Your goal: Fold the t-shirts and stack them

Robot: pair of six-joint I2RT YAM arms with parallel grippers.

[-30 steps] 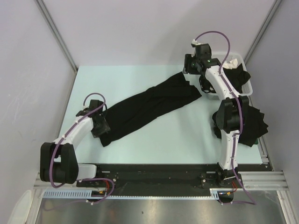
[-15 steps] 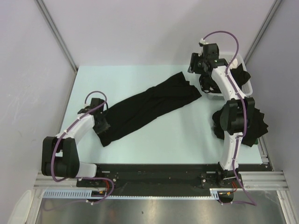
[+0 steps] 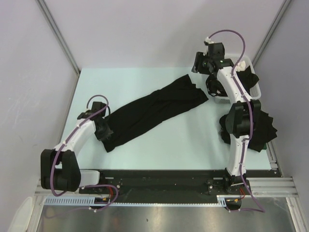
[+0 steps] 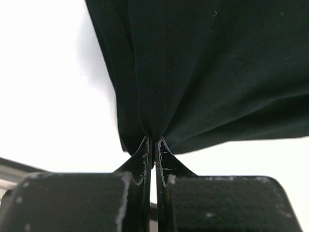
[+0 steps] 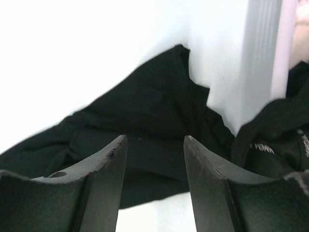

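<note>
Overhead, the light is even and diffuse. The view is sharp, and the table [image 3: 145,82] carries only soft, faint shadows. Both wrist views are overexposed: the table burns to flat white and the black t-shirt [image 4: 207,72] keeps only faint fold detail. The left gripper [image 4: 153,142] and right gripper [image 5: 154,140] blur nearest the lens.

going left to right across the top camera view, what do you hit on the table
left fingers, pinching the shirt's near end → black t-shirt, stretched out slantwise → right fingers, open over its far end → white basket
</note>
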